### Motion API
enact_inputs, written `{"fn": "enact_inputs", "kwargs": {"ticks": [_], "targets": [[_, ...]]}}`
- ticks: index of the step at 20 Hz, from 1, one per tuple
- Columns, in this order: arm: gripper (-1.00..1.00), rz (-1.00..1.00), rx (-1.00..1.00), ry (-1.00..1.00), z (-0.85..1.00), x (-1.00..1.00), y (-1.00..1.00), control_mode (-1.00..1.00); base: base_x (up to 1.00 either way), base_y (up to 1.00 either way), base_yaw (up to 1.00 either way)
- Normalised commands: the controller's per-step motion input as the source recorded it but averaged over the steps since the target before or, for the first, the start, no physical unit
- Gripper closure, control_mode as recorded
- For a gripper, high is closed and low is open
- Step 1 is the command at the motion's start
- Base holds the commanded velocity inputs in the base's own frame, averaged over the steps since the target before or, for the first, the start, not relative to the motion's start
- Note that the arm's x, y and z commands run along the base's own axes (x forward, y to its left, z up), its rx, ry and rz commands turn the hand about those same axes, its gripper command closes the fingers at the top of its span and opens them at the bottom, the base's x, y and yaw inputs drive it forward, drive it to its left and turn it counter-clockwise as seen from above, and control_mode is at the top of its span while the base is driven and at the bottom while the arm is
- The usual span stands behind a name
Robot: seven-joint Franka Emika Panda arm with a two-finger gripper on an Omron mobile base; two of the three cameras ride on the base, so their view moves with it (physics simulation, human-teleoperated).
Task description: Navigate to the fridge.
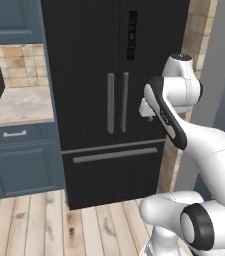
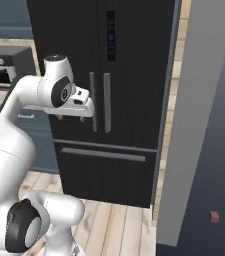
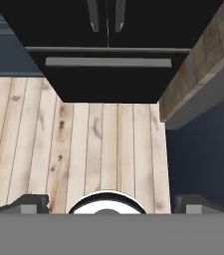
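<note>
One arm folded (hand down), facing fridge (image 1: 94, 60)

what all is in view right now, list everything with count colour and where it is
fridge: one, black, two vertical grey bar handles and a bottom drawer with a horizontal grey handle, straight ahead of the base
toaster oven: one, silver and black, on the counter left of the fridge
counter: one, beige stone top, left of the fridge
cabinets: blue-grey, below the counter and above it, left of the fridge
tiled wall: beige, right of the fridge
floor: light wood planks, bare between base and fridge
arm: one, white with dark joints, raised in front of the fridge
gripper: one, dark fingers spread apart, pointing down at the floor
</note>
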Motion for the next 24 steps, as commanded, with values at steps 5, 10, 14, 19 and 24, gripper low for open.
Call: {"fn": "enact_inputs", "kwargs": {"ticks": [5, 10, 14, 19, 24], "targets": [[-1.0, 0.0, 0.0, 0.0, 0.0, 0.0, 0.0, 1.0, 0.97, 0.1, 0.0], [-1.0, 0.0, 0.0, 0.0, 0.0, 0.0, 0.0, 1.0, 0.62, 0.1, 0.0], [-1.0, 0.0, 0.0, 0.0, 0.0, 0.0, 0.0, 1.0, 0.04, 0.16, 0.0], [-1.0, 0.0, 0.0, 0.0, 0.0, 0.0, 0.0, 1.0, 0.26, 0.12, 0.0], [-1.0, 0.0, 0.0, 0.0, 0.0, 0.0, 0.0, 1.0, 0.37, 0.04, 0.0]]}}
